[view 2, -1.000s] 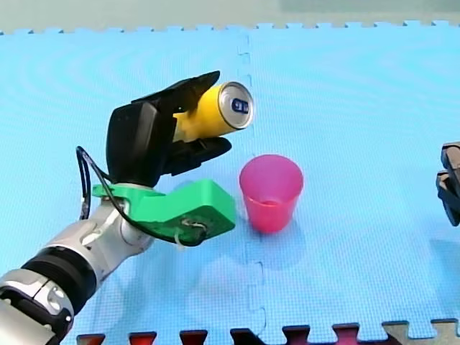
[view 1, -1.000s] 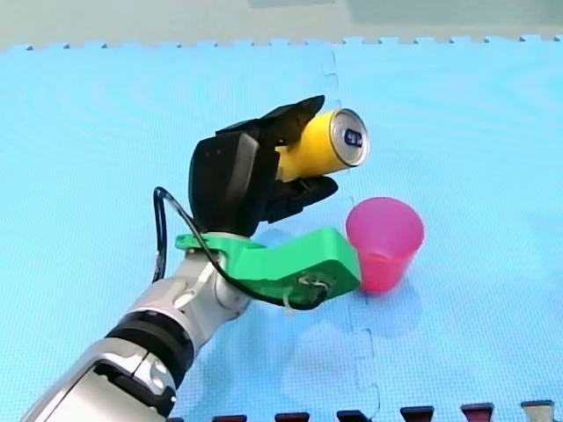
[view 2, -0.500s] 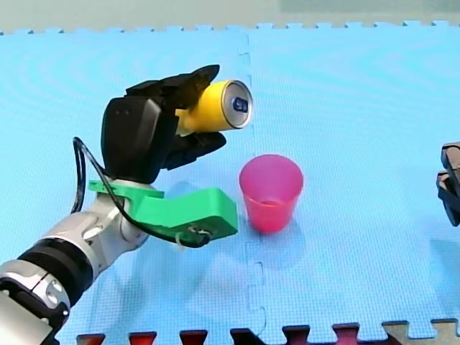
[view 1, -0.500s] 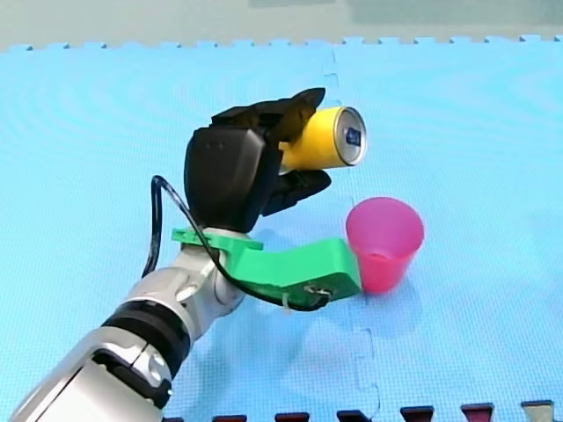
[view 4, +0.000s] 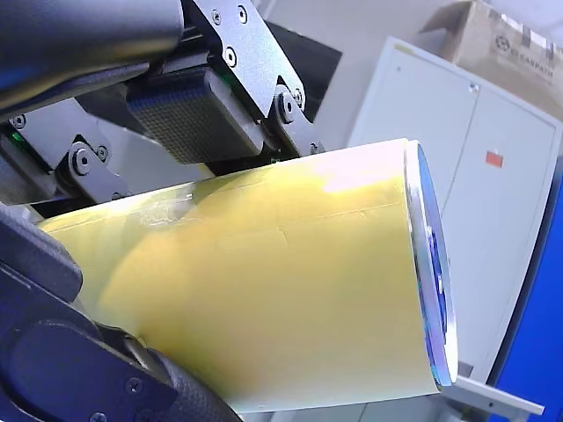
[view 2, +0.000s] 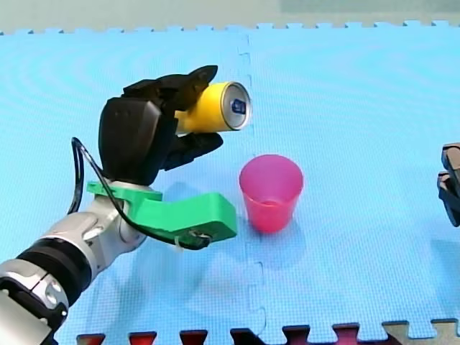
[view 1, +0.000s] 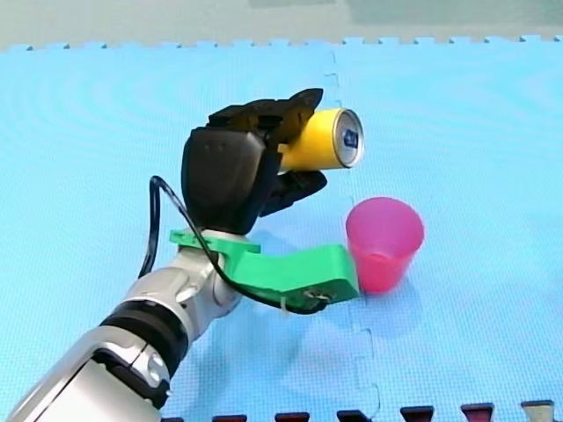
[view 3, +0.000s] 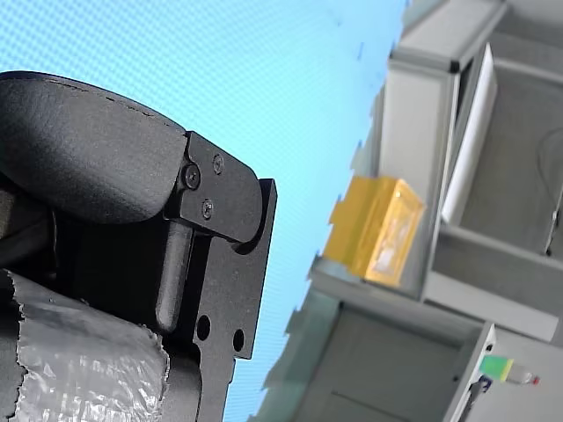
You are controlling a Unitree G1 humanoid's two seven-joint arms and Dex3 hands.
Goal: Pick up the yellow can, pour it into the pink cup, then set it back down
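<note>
1. Cardboard box [view 4: 515, 44], by the grey cabinet [view 4: 440, 149]: one line of dark printed capitals next to a round symbol. Letters too blurred to read with certainty.
2. Cabinet door: small red label [view 4: 495, 158]. No wording legible.
3. Can [view 1: 321, 141], lid end: blue mark. No lettering legible.
4. Yellow box [view 3: 374, 230] on a shelf: pale panel, no print legible.

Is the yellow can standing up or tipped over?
Tipped on its side. The left hand holds the yellow can in the air, its silver top facing sideways, higher than the pink cup. The right hand is far right.
</note>
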